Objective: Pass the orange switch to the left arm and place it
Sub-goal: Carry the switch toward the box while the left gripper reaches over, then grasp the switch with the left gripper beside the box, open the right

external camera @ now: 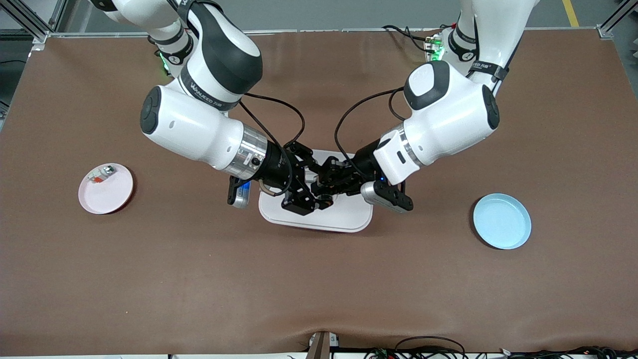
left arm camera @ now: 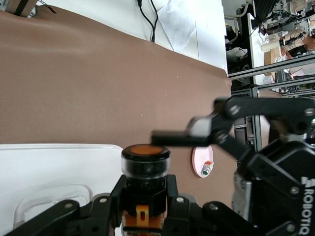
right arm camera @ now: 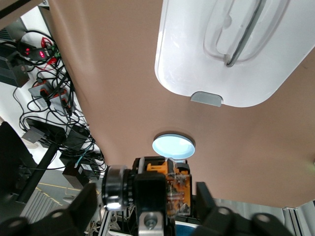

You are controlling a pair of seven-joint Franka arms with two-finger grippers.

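The orange switch [left arm camera: 145,167], a black cylinder with an orange face and an orange body, is clamped between the fingers of my left gripper [left arm camera: 145,189]. Both grippers meet in the air over the white box [external camera: 344,217] at the table's middle. My left gripper [external camera: 325,187] is shut on the switch. My right gripper [external camera: 302,199] stands open around it. In the right wrist view the switch [right arm camera: 170,189] sits between that gripper's spread fingers [right arm camera: 81,206] without touching them. In the front view the switch is hidden among the fingers.
A pink plate [external camera: 105,188] holding a silvery-white part with a red bit [external camera: 102,174] lies toward the right arm's end. A light blue plate [external camera: 502,221] lies toward the left arm's end. The box [right arm camera: 236,59] has a recessed handle and a grey latch [right arm camera: 206,98].
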